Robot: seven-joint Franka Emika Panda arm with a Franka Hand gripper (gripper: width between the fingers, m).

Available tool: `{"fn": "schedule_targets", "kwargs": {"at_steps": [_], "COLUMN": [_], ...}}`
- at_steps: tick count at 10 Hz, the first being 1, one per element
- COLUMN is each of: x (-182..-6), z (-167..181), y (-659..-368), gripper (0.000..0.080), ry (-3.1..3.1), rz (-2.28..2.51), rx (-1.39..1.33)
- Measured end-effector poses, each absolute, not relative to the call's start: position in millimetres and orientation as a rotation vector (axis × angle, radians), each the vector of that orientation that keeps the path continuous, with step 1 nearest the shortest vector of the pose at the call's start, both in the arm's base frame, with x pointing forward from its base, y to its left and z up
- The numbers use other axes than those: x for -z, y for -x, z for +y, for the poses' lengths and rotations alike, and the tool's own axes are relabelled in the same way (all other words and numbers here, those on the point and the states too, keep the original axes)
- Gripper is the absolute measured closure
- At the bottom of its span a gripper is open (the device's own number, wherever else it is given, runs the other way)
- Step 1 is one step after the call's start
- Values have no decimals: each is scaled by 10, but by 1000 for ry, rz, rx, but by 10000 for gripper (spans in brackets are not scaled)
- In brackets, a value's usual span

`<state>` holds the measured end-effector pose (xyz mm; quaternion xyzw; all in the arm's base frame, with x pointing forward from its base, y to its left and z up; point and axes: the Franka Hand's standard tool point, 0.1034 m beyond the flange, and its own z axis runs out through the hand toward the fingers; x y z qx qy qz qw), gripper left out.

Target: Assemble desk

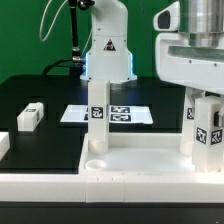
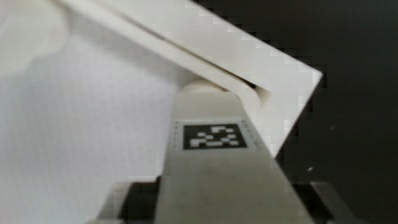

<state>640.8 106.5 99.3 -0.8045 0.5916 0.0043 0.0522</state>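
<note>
The gripper (image 1: 207, 98) clamps 1 leg (image 1: 207, 125) upright on the tabletop panel (image 1: 140, 160); another leg (image 1: 98, 115) stands in its corner socket.

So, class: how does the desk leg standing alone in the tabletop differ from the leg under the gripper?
The free leg stands untouched toward the exterior view's left; the gripped leg stands at the right, clamped by the gripper. The free leg looks slimmer and farther off; the gripped leg looms larger. Both are white, upright, tagged posts on the tabletop.

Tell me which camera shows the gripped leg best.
The wrist view: the leg fills the lower middle of the frame, tag facing the camera, over the tabletop. The exterior view shows it upright under the gripper, cut off at the picture's edge.
</note>
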Motion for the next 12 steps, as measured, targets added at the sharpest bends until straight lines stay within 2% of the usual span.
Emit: {"fn": "schedule_targets", "kwargs": {"at_steps": [4,9,10,11,12], "x": [-981,-970,-971,-1000,-1182], "z": [1124,1058,1057,1037,945], "y": [-6454,-6452,-6453,-6466,-6455], "gripper": [511,499,324,324,184], "ry": [1736,1704,1705,1748,1811], "rz": [2472,2509,2508,2472,2402], "rx": [-57,-60,-59,-51,-36]}}
